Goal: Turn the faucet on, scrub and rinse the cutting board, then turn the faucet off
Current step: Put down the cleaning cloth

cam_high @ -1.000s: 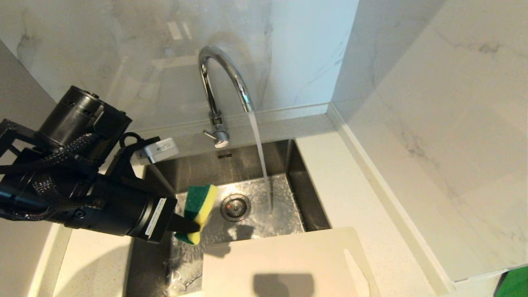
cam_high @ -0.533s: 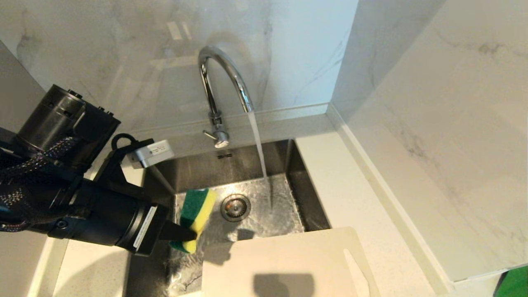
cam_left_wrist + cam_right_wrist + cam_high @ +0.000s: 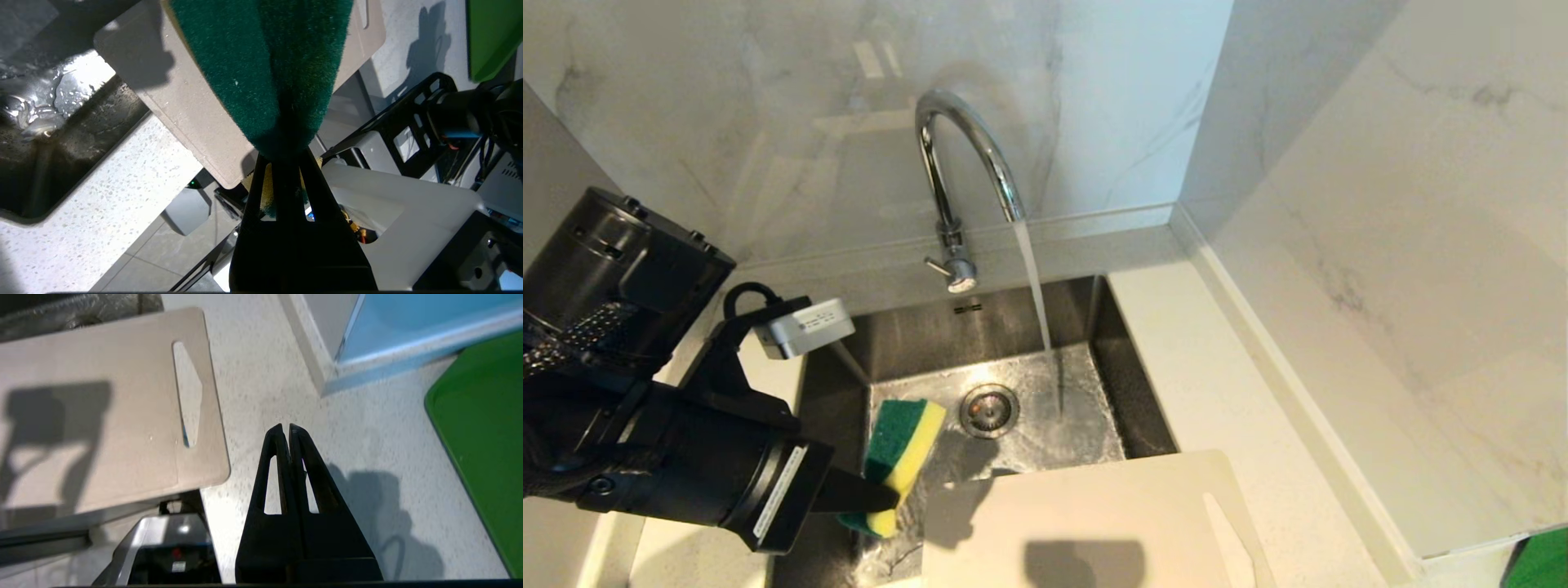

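Marble walls enclose a speckled bench (image 3: 1217, 384) and steel sink (image 3: 1111, 359), water running.

Faucet (image 3: 956, 155) stands behind the sink, its stream falling right of the drain (image 3: 989, 410). Board (image 3: 1094, 523) lies across the sink's near edge, slot to the right. Left tool (image 3: 882, 500) is clamped on a sponge (image 3: 898, 445) over the sink's left side, just beside the board. Right tool (image 3: 288, 430), fingers together and empty, hangs over bare bench right of the board, near a green tray (image 3: 482, 428).

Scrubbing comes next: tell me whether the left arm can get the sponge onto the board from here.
Probably yes. The left gripper holds the sponge over the sink, just beside the board's near corner. Nothing lies between them, and the board's top is bare.
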